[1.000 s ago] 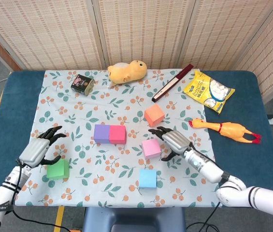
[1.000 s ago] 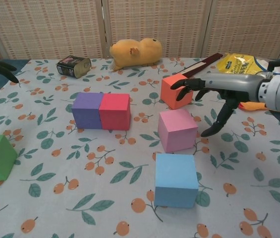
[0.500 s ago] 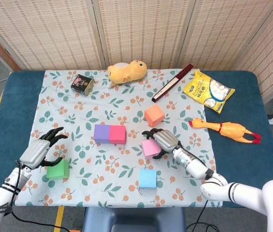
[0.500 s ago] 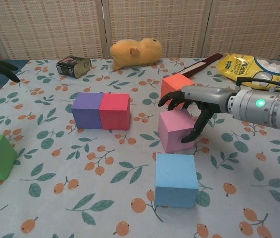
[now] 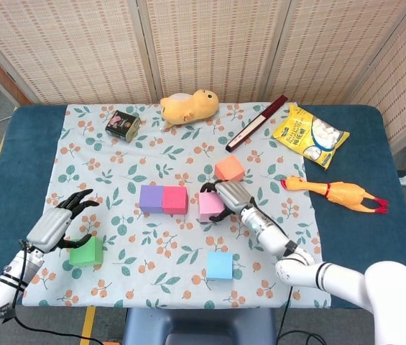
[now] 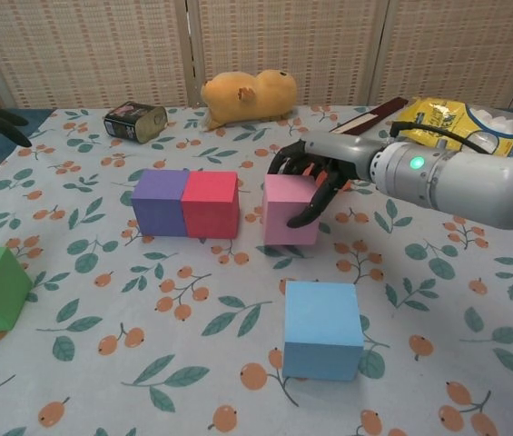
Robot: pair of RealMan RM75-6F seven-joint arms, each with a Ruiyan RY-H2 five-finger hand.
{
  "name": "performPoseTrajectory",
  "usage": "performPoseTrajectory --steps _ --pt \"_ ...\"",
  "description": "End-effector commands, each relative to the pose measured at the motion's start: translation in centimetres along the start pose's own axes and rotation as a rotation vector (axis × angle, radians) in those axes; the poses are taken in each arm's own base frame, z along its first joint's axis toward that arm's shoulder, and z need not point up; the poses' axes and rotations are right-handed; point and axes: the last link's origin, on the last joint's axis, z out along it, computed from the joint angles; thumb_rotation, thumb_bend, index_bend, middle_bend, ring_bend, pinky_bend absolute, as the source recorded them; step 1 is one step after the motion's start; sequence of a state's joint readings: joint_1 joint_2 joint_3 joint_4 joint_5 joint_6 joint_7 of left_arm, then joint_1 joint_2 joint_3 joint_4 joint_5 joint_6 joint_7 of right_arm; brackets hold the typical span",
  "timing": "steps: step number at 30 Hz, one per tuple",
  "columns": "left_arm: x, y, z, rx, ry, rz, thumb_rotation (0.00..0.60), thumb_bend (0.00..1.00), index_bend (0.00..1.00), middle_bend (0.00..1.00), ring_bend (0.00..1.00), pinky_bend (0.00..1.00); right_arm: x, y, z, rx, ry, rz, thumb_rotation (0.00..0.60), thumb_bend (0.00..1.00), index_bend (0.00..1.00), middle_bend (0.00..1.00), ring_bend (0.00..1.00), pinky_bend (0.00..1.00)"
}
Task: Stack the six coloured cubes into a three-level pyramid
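My right hand [image 5: 225, 195] grips the pink cube [image 5: 208, 208], fingers behind its far face and thumb on its near face. The pink cube [image 6: 288, 211] sits a small gap to the right of the red cube [image 5: 175, 200], which touches the purple cube [image 5: 150, 199]. The orange cube [image 5: 229, 168] lies just behind the hand and is mostly hidden in the chest view. The blue cube [image 6: 322, 329] stands alone near the front. My left hand [image 5: 57, 224] hovers open just above the green cube [image 5: 86, 251].
At the back stand a tin can [image 5: 122, 123], a yellow plush toy [image 5: 188, 106], a dark red stick-like box [image 5: 256, 122] and a yellow snack bag [image 5: 310, 135]. A rubber chicken [image 5: 335, 191] lies to the right of the floral cloth [image 5: 116, 165].
My right hand closed on the pink cube and carried it left and away from me, to just beside the red cube. The left hand has barely moved.
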State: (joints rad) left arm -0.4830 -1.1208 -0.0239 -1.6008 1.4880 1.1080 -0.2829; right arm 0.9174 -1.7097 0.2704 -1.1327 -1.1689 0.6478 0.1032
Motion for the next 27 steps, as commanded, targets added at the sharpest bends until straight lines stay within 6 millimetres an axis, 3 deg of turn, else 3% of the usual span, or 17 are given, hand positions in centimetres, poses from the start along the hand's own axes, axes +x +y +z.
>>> performPoseTrajectory --steps 1,7,27 --pt "0.0 0.0 0.0 -0.001 0.001 -0.001 0.6 0.31 0.22 0.03 0.05 0.18 0.0 -0.3 0.4 -0.001 0.001 0.003 0.6 0.06 0.29 0.37 0.24 0.28" --pt "0.0 -0.2 -0.1 -0.001 0.005 -0.016 0.6 0.31 0.22 0.03 0.05 0.18 0.2 -1.5 2.1 -0.012 0.032 0.0 0.6 0.06 0.28 0.37 0.24 0.28" --pt "-0.2 -0.4 0.0 -0.018 -0.001 -0.043 0.6 0.31 0.22 0.03 0.05 0.18 -1.0 -2.8 3.7 -0.04 0.051 -0.007 0.6 0.06 0.25 0.37 0.24 0.28"
